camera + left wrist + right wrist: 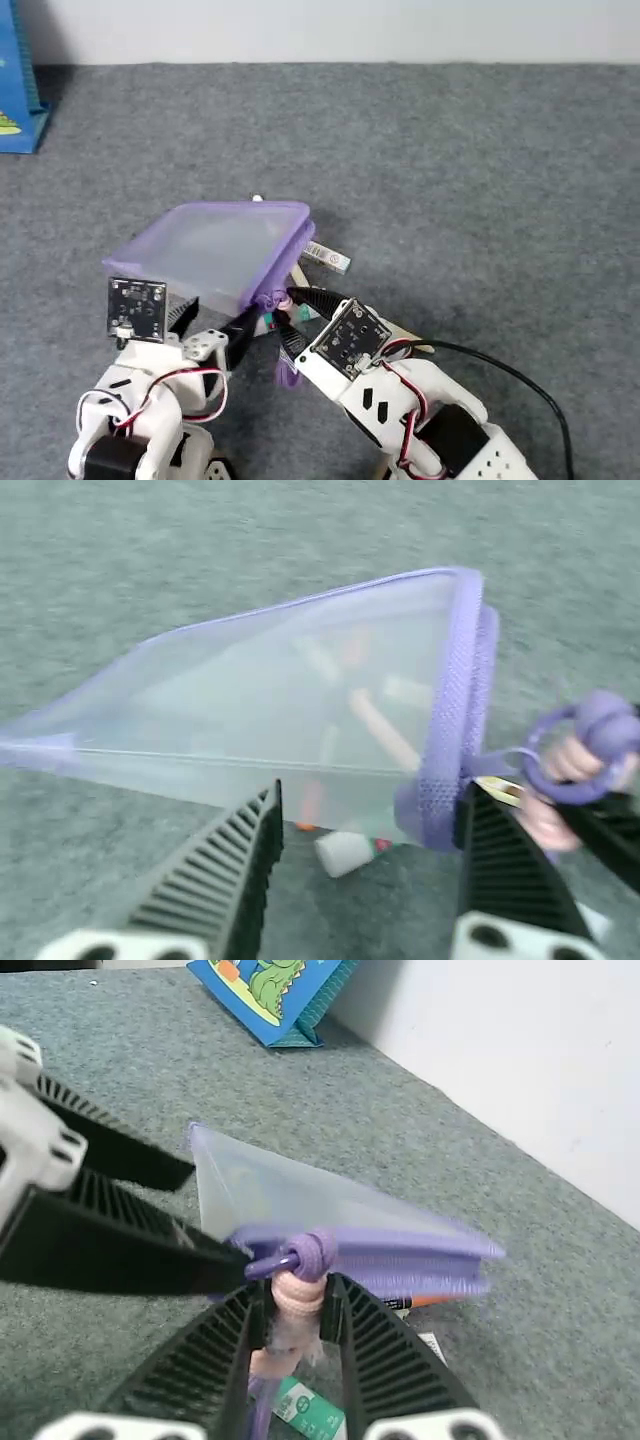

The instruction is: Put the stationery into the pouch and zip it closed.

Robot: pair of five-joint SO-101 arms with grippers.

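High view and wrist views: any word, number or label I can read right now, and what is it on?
White tag beside the pouch: barcode-like stripes, too small to read.
Green label near the zipper pull: blurred, unreadable.
Blue box: cartoon picture, no legible text.
Nothing can be quoted.

A see-through purple pouch (pixel 215 248) sits tipped up on the grey carpeted table (pixel 480 180), a little left of centre. The left gripper (pixel 218 328) meets its near edge, and the right gripper (pixel 292 302) is at the zip pull (pixel 272 298) on the near right corner. A small barcoded item (pixel 328 258) lies just right of the pouch. A blue box (pixel 15 95) stands far left.
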